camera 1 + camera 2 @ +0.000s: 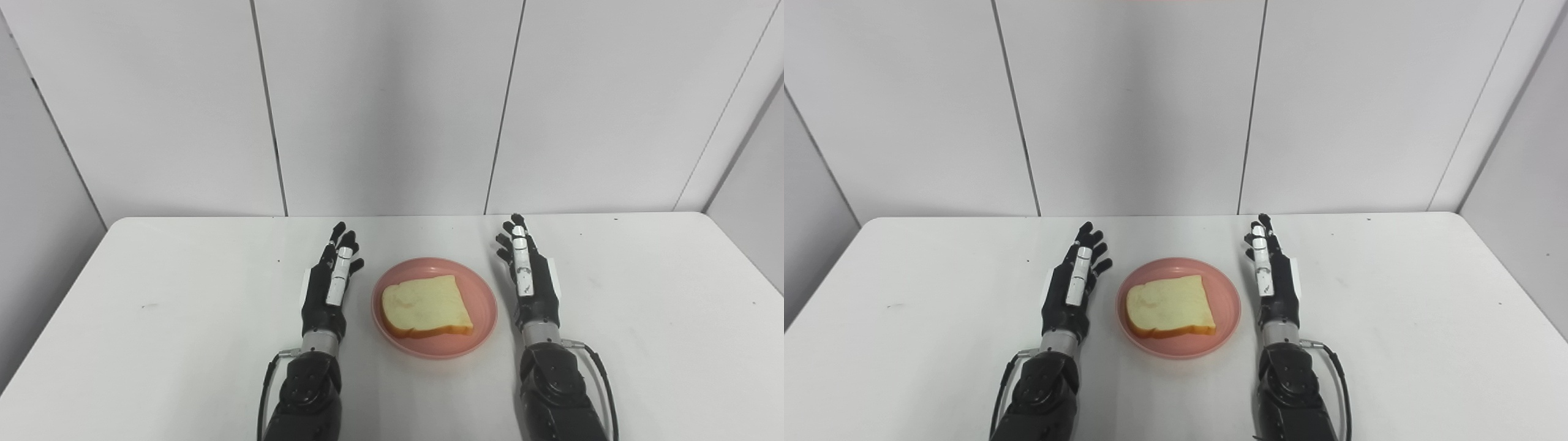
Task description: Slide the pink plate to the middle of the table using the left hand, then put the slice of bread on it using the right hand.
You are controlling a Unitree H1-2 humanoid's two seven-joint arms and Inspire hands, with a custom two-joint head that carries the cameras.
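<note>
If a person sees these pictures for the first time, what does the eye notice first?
A slice of bread lying on a pink plate in the middle of the white table. A black robot hand stands open on each side, left hand and right hand, neither touching the plate.

- A white table (184, 318) with rounded far corners stands against grey wall panels
- A few small dark specks mark its surface, left of centre
- A pink plate (484, 306) sits directly on it near the middle
- A slice of bread (425, 306) lies flat on the plate, so it does not touch the tabletop
</note>
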